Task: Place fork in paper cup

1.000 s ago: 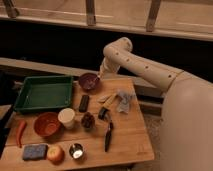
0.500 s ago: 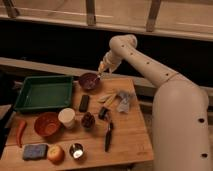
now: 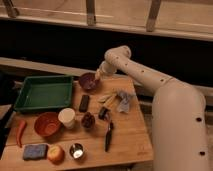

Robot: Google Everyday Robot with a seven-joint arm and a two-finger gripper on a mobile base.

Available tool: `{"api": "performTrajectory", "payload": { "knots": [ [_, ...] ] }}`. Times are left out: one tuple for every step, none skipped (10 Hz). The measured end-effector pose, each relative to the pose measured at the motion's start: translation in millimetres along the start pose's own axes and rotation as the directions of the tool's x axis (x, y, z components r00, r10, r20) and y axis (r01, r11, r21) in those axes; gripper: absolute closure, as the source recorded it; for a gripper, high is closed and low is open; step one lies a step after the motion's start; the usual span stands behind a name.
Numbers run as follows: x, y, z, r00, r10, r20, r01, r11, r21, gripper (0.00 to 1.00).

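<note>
And here we are over the wooden counter (image 3: pixel 125 142). The big white arm (image 3: pixel 145 80) reaches in from the right and curls down at the back. The claw (image 3: pixel 98 75) hangs well above the counter towards the back, near the right-hand rim of the purple bowl (image 3: pixel 88 81); touching it or clear of it, I cannot tell which. Wide or narrow? About half open, though I cannot tell whether it has anything in it. The fork I cannot pick out with any certainty. The paper cup (image 3: pixel 66 117), though, is plain to see: white and upright, front-left of the counter's middle. It is tucked between the orange bowl (image 3: pixel 47 124) on its left and the dark reddish-brown cup (image 3: pixel 88 120) on its right, well apart from the claw. Left of the purple bowl lies the green tray (image 3: pixel 42 92). A flat black block (image 3: pixel 84 103) lies between that bowl and the paper cup. Pale wooden utensils (image 3: pixel 106 98) lie mid-counter beside a crumpled grey thing (image 3: pixel 123 100), and a black-handled tool (image 3: pixel 108 136) points towards the front edge. Along the front sit a blue sponge (image 3: pixel 33 151), a round orange-yellow fruit (image 3: pixel 55 153) and a small shiny metal cup (image 3: pixel 76 150), and at the far left a red chilli (image 3: pixel 20 132).
</note>
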Motion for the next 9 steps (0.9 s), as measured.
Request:
{"api": "performTrajectory", "payload": {
  "knots": [
    [1.5, -1.3, 6.2, 1.0, -0.002, 0.025, 0.001, 1.0, 0.031, 0.46],
    [-0.1, -0.9, 10.2, 0.999, -0.003, 0.039, 0.001, 0.999, 0.048, 0.46],
    [-5.1, 0.2, 14.8, 0.998, -0.007, 0.057, 0.003, 0.998, 0.066, 0.46],
    [-10.4, 0.3, 21.2, 0.998, -0.011, 0.069, 0.005, 0.997, 0.083, 0.46],
    [-16.2, -2.0, 24.9, 0.996, -0.015, 0.082, 0.007, 0.996, 0.091, 0.46],
    [-21.8, -4.6, 30.0, 0.995, -0.017, 0.096, 0.009, 0.996, 0.086, 0.46],
    [-29.0, -7.5, 33.4, 0.994, -0.016, 0.107, 0.008, 0.997, 0.075, 0.46],
    [-33.6, -9.1, 35.6, 0.994, -0.014, 0.113, 0.007, 0.998, 0.065, 0.46],
    [-35.0, -8.2, 35.5, 0.993, -0.014, 0.114, 0.007, 0.998, 0.062, 0.46]
  ]
}}
